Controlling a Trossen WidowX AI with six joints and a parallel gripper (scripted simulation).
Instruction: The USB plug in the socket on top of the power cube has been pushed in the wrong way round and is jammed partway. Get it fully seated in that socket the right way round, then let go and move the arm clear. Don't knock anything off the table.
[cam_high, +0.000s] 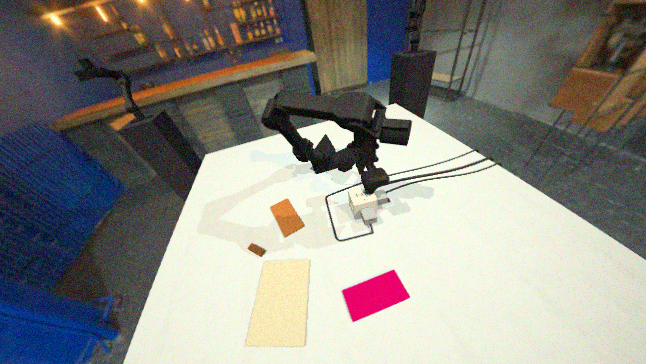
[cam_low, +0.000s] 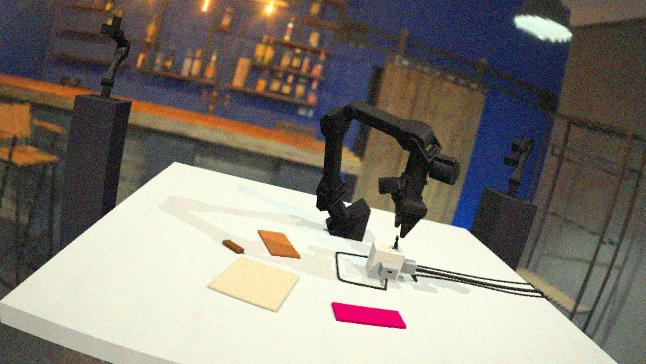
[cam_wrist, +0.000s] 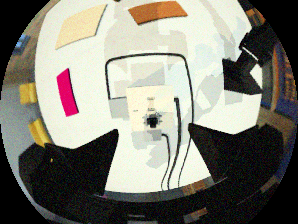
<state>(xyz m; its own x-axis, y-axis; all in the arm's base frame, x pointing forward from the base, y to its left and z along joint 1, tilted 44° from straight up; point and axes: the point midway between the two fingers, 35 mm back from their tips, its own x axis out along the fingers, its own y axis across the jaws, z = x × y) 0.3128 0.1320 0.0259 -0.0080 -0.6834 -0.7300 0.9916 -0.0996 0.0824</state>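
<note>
The fingers (cam_high: 376, 180) (cam_low: 413, 212) stand wide open, nothing between them, tips above the power cube (cam_high: 358, 203) (cam_low: 378, 259) (cam_wrist: 144, 95). The task's black USB plug (cam_low: 396, 243) (cam_wrist: 152, 120) stands upright on the cube's top, below the gap; its seating depth and which way round it is cannot be told. Pale gray plugs (cam_high: 369, 215) (cam_low: 388, 270) (cam_wrist: 118, 107) sit against the cube's sides. From there dark cables (cam_high: 435, 174) (cam_low: 475, 283) (cam_wrist: 178, 145) run to the surface's right edge, one bending round the cube's left side. The arm's base (cam_high: 325, 156) (cam_low: 356, 220) is by the far edge, between its two corners. Toward the left edge lie an orange slab (cam_high: 286, 218) (cam_low: 278, 244) (cam_wrist: 159, 12) and a small brown block (cam_high: 256, 250) (cam_low: 233, 246). Nearer the front edge are a cream panel (cam_high: 280, 303) (cam_low: 254, 283) (cam_wrist: 81, 25) and, to its right, a magenta panel (cam_high: 376, 295) (cam_low: 368, 315) (cam_wrist: 67, 93).
</note>
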